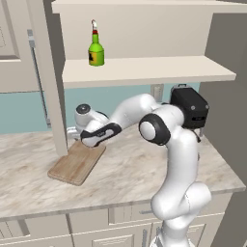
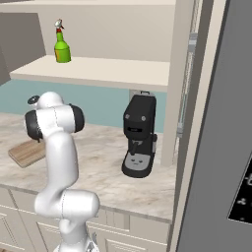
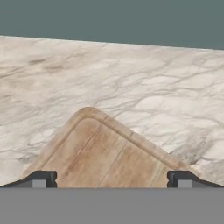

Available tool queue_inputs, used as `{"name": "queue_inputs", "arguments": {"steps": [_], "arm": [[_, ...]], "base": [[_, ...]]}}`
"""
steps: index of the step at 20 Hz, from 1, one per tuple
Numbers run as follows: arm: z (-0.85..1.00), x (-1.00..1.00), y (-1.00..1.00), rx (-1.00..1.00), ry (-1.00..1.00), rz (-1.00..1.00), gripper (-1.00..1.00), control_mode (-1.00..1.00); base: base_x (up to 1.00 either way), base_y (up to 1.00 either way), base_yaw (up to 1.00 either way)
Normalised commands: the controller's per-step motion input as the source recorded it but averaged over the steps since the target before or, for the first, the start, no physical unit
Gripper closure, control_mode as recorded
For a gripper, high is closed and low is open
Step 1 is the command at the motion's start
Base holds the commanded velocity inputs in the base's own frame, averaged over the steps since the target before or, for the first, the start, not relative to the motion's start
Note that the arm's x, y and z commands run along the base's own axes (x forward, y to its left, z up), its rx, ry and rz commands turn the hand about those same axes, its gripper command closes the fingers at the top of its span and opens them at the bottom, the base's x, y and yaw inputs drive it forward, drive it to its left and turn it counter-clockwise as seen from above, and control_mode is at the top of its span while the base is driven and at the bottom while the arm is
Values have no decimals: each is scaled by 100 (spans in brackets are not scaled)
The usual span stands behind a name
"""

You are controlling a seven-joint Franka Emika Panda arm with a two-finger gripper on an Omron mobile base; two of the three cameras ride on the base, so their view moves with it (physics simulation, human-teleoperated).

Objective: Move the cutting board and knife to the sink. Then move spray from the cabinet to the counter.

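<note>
The light-brown cutting board [image 1: 75, 166] [image 2: 27, 152] lies flat on the marble counter [image 1: 144, 169] [image 2: 103, 162]. My arm bends down to the board's far end. In the hand view my gripper [image 3: 112, 180] is open and holds nothing. Its fingertips [image 3: 41, 179] stand wide apart, just above a rounded corner of the cutting board [image 3: 109, 153]. The green spray [image 1: 96, 50] [image 2: 61, 48] stands upright on the lower shelf of the open cabinet [image 1: 159, 70] [image 2: 108, 69]. The knife and the sink are out of view.
A black coffee machine [image 1: 190, 106] [image 2: 139, 135] stands on the counter under the shelf, right of my arm. The cabinet's side post [image 1: 53, 96] comes down to the counter just left of the board. A tall dark grey appliance [image 2: 221, 123] bounds the counter's right end.
</note>
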Motion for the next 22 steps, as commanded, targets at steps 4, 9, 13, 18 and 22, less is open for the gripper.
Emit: {"name": "queue_inputs", "arguments": {"steps": [4, 9, 13, 18, 22], "arm": [[-10, 46, 0, 0, 5, 0, -100, -100], [-14, 42, 2, 0, 7, 0, -100, -100], [-29, 28, 11, 0, 10, 2, -100, -100], [-47, 3, 16, 0, 10, 6, -100, -100], [-60, 0, 21, 0, 10, 9, -100, -100]], "base": [[0, 0, 0], [0, 0, 0], [0, 0, 0], [0, 0, 0], [0, 0, 0]]}}
